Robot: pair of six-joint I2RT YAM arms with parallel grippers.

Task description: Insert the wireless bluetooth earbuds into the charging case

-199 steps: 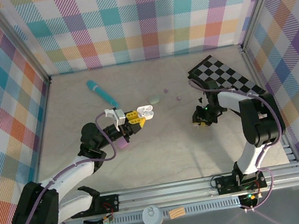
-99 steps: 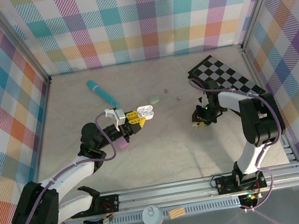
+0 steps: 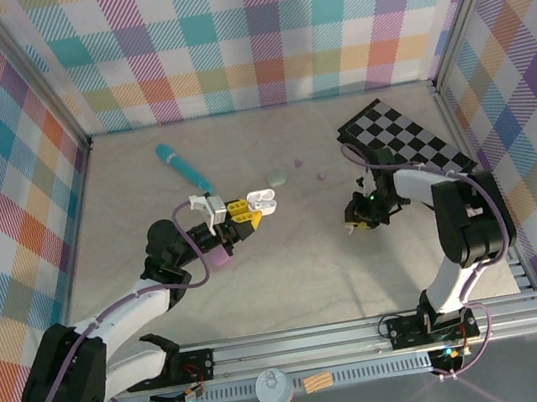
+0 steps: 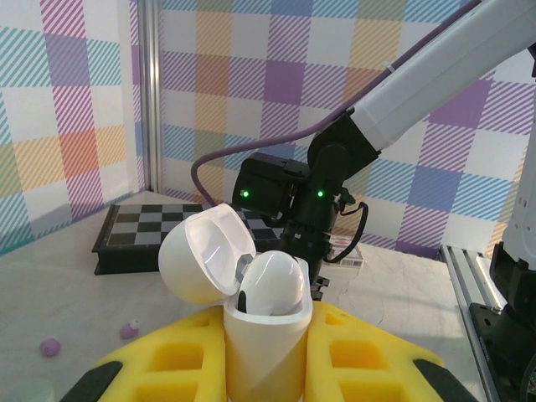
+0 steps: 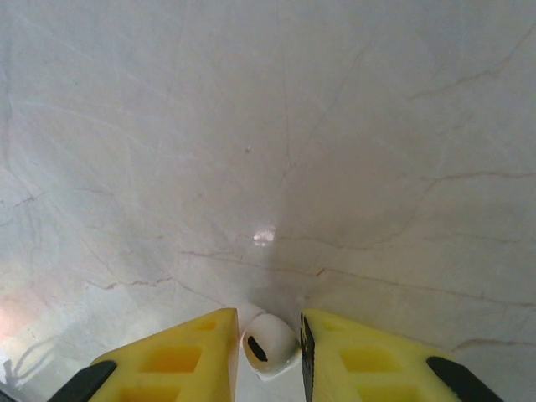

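White earbud (image 5: 270,342) between right end effector's open fingers, low at worktop (image 5: 276,126) | left end effector (image 3: 246,207) clamps charging case (image 4: 243,293), lid open, well apart | progress: insertion pending | left: purple buds (image 3: 320,174) loose on worktop

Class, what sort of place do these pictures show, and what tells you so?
Most likely a robot lab test cell: a table boxed in by plaid panels on a metal frame, two robot arms bolted to a rail at its near edge, and a chessboard.
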